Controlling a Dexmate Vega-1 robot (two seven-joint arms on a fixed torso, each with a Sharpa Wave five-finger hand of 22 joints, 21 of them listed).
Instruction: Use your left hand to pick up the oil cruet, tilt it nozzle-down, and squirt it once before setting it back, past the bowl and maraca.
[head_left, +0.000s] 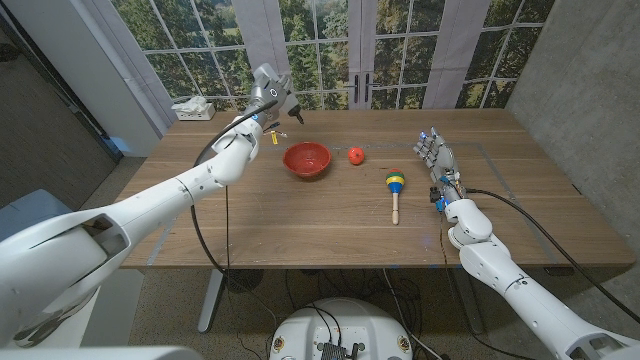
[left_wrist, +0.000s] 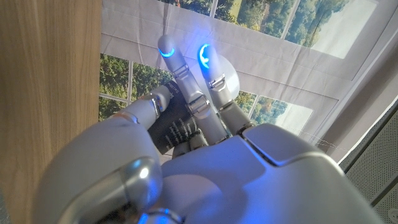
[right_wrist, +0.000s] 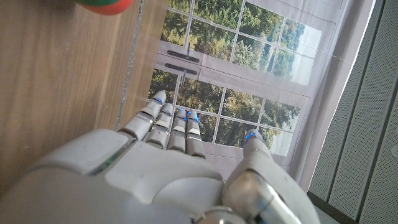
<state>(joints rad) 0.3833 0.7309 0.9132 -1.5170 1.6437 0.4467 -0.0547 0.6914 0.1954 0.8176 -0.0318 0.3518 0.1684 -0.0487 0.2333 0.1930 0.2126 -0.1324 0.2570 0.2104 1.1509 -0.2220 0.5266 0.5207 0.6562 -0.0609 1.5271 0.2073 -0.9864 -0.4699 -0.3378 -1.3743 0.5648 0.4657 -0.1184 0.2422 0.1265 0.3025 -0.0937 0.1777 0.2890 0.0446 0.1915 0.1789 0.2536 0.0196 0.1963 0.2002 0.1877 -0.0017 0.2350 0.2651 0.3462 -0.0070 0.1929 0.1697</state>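
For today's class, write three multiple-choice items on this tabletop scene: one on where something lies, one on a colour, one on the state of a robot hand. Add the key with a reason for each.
1. Where does the small red ball lie?
A. Inside the bowl
B. Between the bowl and the maraca
C. At the table's near edge

2. What colour is the bowl?
A. Red
B. White
C. Blue

3. What is the left robot hand doing?
A. Resting empty on the table
B. Pressing on the bowl
C. Holding a dark object, raised above the table

Key: 1 B, in the head view the ball sits on the wood right of the bowl and left of the maraca. 2 A, the bowl is red inside and out. 3 C, the left wrist view shows fingers wrapped around a dark object, seemingly the oil cruet.
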